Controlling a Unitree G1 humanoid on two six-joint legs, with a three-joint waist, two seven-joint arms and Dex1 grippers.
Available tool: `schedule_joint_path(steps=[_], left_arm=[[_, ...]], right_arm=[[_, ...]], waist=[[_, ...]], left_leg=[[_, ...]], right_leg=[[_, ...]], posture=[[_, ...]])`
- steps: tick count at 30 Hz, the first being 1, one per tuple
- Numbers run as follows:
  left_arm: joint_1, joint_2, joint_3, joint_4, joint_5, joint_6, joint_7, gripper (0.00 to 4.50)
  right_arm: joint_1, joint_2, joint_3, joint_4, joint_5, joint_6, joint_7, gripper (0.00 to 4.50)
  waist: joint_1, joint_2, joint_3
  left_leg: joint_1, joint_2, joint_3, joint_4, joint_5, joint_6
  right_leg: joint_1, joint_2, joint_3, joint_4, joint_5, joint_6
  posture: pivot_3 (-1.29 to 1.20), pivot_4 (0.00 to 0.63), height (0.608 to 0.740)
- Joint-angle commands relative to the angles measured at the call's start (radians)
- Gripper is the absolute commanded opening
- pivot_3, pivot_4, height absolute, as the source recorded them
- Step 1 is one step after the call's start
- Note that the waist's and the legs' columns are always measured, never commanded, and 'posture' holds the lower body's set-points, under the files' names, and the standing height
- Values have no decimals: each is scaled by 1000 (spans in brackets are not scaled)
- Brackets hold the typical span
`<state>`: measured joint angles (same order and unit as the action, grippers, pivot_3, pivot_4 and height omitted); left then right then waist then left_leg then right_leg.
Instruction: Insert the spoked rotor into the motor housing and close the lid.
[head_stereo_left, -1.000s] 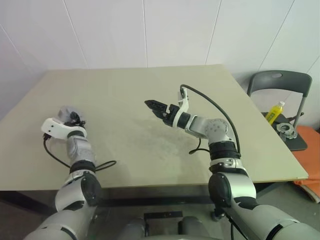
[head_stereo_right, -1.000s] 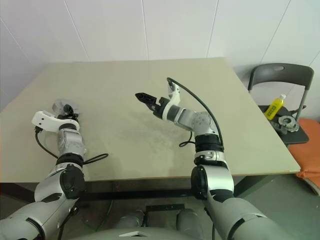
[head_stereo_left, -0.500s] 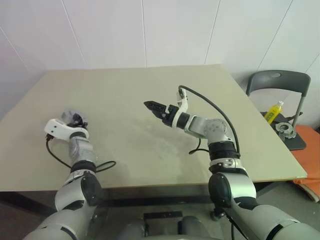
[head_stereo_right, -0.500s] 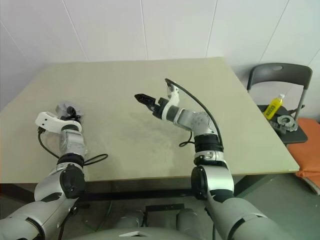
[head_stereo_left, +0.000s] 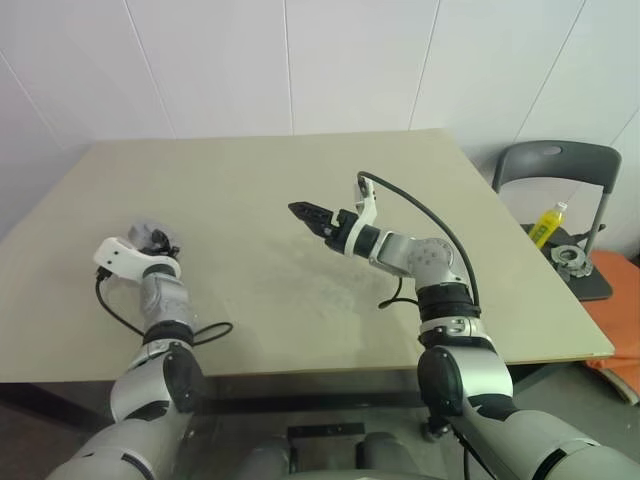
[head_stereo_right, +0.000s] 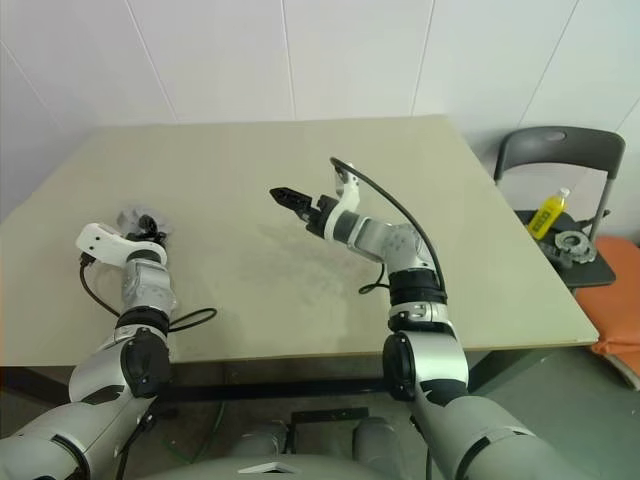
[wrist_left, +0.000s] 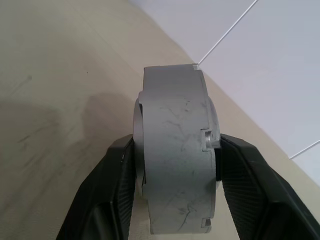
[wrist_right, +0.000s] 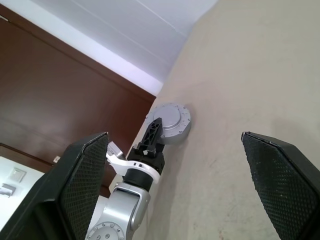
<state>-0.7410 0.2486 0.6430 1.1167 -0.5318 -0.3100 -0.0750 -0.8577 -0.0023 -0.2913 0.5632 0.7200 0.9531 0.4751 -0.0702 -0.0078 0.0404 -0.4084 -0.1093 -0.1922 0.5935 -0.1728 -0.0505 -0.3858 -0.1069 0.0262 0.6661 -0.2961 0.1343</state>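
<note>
One wide beige surface (head_stereo_left: 300, 230) carries work. Right claw (head_stereo_left: 300, 210) hangs above its middle, jaws spread wide, empty. Left claw (wrist_left: 170, 165) near left edge grasps grey round part (wrist_left: 175, 150) by its flat faces, part tilted; likely motor housing, windings not visible. Spoked rotor: cannot locate. Advice: lay grey part flat, let go only when it rests steady.

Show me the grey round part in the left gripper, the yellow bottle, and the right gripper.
grey round part (wrist_left: 175, 150): left wrist view, on its scratched grey rim between the fingers.
yellow bottle (head_stereo_left: 549, 223): left eye view, on the bottle's body, on the chair.
right gripper (head_stereo_left: 298, 209): left eye view, at its black fingertips above the table.
</note>
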Motion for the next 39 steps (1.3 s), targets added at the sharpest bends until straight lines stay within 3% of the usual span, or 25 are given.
schedule_joint_path(steps=[1, 4, 8, 12, 16, 20, 23, 26, 29, 34, 39], left_arm=[[-20, 3, -14, -48, 10, 16, 42, 3426], [2, -25, -21, -90, 18, 69, 145, 4431], [49, -81, -34, -240, 11, 196, 268, 4470], [133, -168, -101, -566, -13, 461, 399, 4470], [260, -251, -193, -951, -142, 774, 409, 4470], [338, -244, -249, -1134, -176, 916, 393, 4470], [359, -156, -321, -1130, -77, 867, 270, 4470], [341, -46, -404, -1034, 80, 688, 120, 4470], [301, 9, -443, -887, 160, 493, -34, 4470], [225, 1, -432, -745, 129, 341, -253, 4470], [230, -4, -409, -724, 28, 350, -495, 4470]], right_arm=[[-17, -4, 2, -19, 3, -13, 13, 4500], [-17, -7, 3, -17, -1, -15, 13, 4500], [-16, -10, 2, -15, -5, -15, 14, 4500], [-14, -15, 4, -14, -7, -16, 17, 4500], [-15, -21, 9, -21, -8, -18, 26, 4500], [-16, -37, 25, -31, -42, -56, 15, 4500], [-8, -73, 107, -41, -186, -183, -40, 4500], [25, -128, 269, -67, -403, -375, -93, 4500], [33, -146, 300, -37, -512, -533, -171, 4500], [29, -135, 266, 18, -541, -669, -198, 4500], [51, -130, 259, 13, -527, -705, -150, 4500]], waist=[[0, 0, 0], [1, 0, 0], [1, 0, 0], [3, 0, 0], [3, 0, 0], [-1, 0, 0], [1, 2, 0], [2, 3, 0], [3, 4, 0], [8, 4, 0], [-1, 4, 0]], left_leg=[[0, 0, 0, 0, 0, 0], [0, 0, 0, 1, 0, 0], [0, 0, 0, 1, 0, 0], [0, 0, -1, 2, 0, 0], [1, 0, 0, 3, 0, 0], [1, 2, 1, 3, 0, 0], [3, 3, 0, 2, 0, 0], [4, 4, 0, 2, 0, -1], [5, 4, 1, 1, 1, -4], [4, 4, 1, 1, 1, -4], [4, 4, 0, -2, 2, -3]], right_leg=[[0, 0, 0, 0, 0, 0], [0, 0, 0, 0, 0, 0], [1, 0, 0, 0, 1, 1], [2, 0, 0, 0, 1, 1], [3, 0, 0, 0, 1, 1], [3, 2, 0, 0, 2, -1], [3, 7, 0, -1, 4, -5], [3, 8, 0, -1, 3, -9], [4, 8, 2, -3, 3, -10], [4, 8, 3, -5, 3, -10], [3, 8, 3, -5, 5, -7]], posture=[[0, 0, 740], [0, 0, 740], [0, 0, 740], [0, 0, 740], [0, 0, 740], [0, 0, 740], [0, 0, 740], [0, 0, 740], [0, 0, 740], [0, 0, 740], [0, 0, 740]])
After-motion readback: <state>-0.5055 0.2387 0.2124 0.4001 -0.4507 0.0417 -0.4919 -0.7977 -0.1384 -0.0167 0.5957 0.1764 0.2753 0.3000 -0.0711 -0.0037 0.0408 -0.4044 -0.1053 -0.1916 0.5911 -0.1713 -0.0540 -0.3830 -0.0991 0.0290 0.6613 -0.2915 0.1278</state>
